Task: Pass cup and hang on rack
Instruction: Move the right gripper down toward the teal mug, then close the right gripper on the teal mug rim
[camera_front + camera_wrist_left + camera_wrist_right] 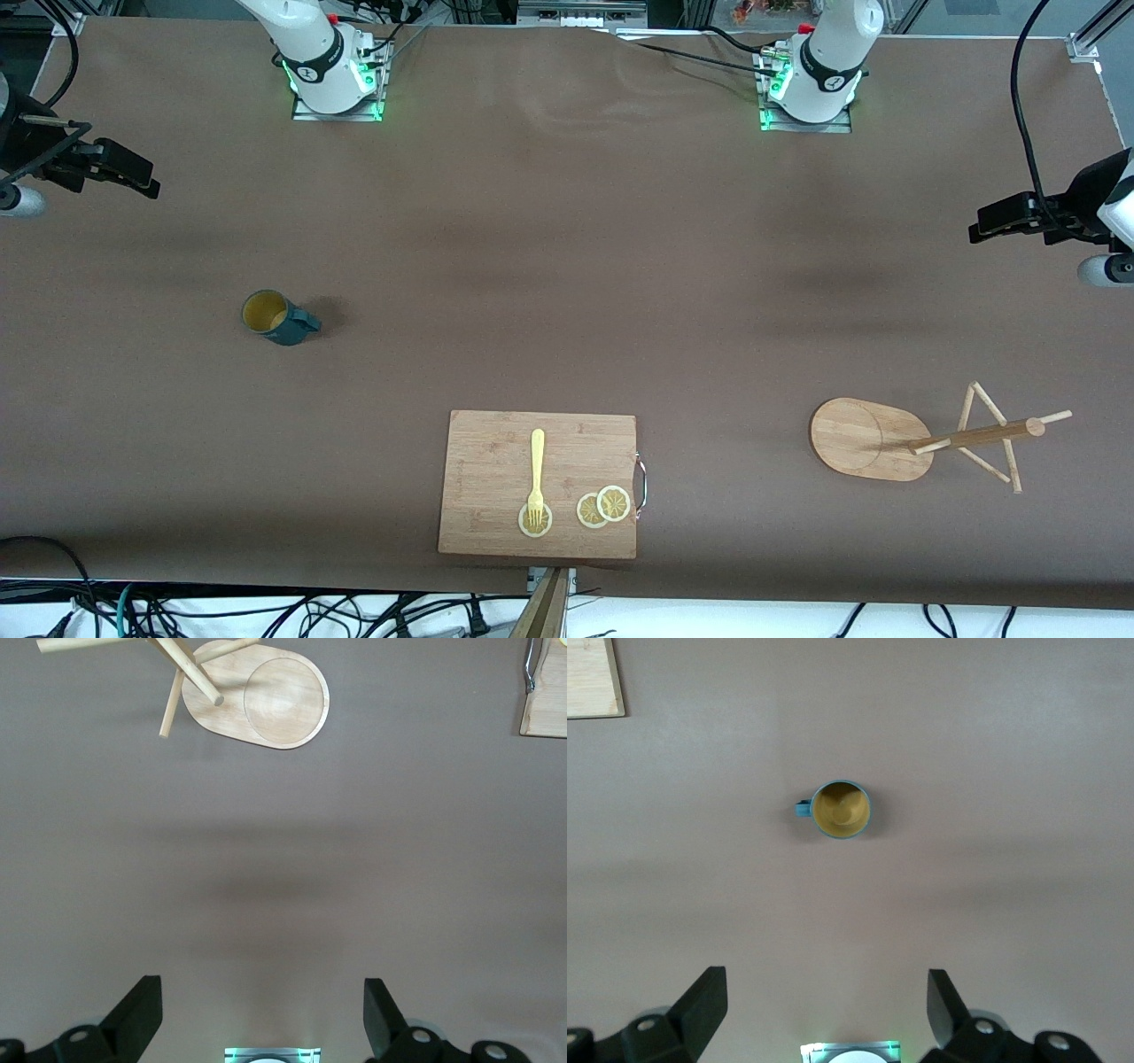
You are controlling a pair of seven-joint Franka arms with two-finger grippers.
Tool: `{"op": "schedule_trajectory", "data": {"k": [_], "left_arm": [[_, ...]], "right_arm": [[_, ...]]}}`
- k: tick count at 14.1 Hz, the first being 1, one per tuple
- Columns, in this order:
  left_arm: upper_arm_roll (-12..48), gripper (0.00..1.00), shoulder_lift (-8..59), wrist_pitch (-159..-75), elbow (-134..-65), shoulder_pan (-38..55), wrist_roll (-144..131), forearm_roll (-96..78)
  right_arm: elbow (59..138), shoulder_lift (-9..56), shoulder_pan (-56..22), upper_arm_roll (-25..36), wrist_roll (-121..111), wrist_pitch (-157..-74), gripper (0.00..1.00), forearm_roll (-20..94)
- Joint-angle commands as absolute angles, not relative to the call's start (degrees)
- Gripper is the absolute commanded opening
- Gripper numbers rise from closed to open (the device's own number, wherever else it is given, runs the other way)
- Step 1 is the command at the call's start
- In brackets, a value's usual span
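The dark teal cup [279, 317] stands upright on the table toward the right arm's end, its yellowish inside showing. It also shows in the right wrist view [840, 809]. The wooden rack [873, 439] stands toward the left arm's end, with its post and thin pegs rising from the oval base. It shows in the left wrist view [266, 700] too. My right gripper [124, 170] is open and empty, held high at its end of the table, away from the cup. My left gripper [1005, 221] is open and empty, held high at its end, away from the rack.
A rectangular wooden cutting board [496, 478] lies near the table's front edge, nearer to the front camera than the cup. On it lie a yellow fork [536, 474] and lemon slices [604, 507]. Its corner shows in both wrist views.
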State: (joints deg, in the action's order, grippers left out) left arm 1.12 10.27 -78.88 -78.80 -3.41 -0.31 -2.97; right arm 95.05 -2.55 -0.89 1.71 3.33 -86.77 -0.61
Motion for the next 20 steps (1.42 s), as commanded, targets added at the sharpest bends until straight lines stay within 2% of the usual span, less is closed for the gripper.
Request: {"op": "schedule_trajectory", "data": {"k": [1,7,10,14,17,20], "left_arm": [[0.97,1.00,11.07,-78.66,-77.08,-3.08,0.44,-1.84],[0.97,1.00,11.07,-78.66,-77.08,-2.99,0.44,-1.85],[0.97,1.00,11.07,-78.66,-77.08,-2.99,0.44,-1.85],[0.97,1.00,11.07,-78.66,-77.08,-3.08,0.44,-1.85],[0.97,1.00,11.07,-78.66,-77.08,-3.08,0.44,-1.85],[0.97,1.00,11.07,-78.66,-77.08,-3.08,0.44,-1.85]], "right_arm": [[93.60,-1.23,-1.14,2.11,3.43,-86.04,1.00,-0.88],[93.60,1.31,-1.41,1.93,3.52,-88.41,1.00,-2.81],[93.60,5.60,-4.38,1.93,3.34,-89.13,1.00,-8.50],[94.74,9.74,-4.31,2.20,4.22,-90.86,1.00,-8.09],[101.05,9.93,-4.04,3.51,4.22,-100.86,1.00,-7.65],[111.67,9.67,-4.04,4.83,3.52,-116.57,1.00,-4.24]]}}
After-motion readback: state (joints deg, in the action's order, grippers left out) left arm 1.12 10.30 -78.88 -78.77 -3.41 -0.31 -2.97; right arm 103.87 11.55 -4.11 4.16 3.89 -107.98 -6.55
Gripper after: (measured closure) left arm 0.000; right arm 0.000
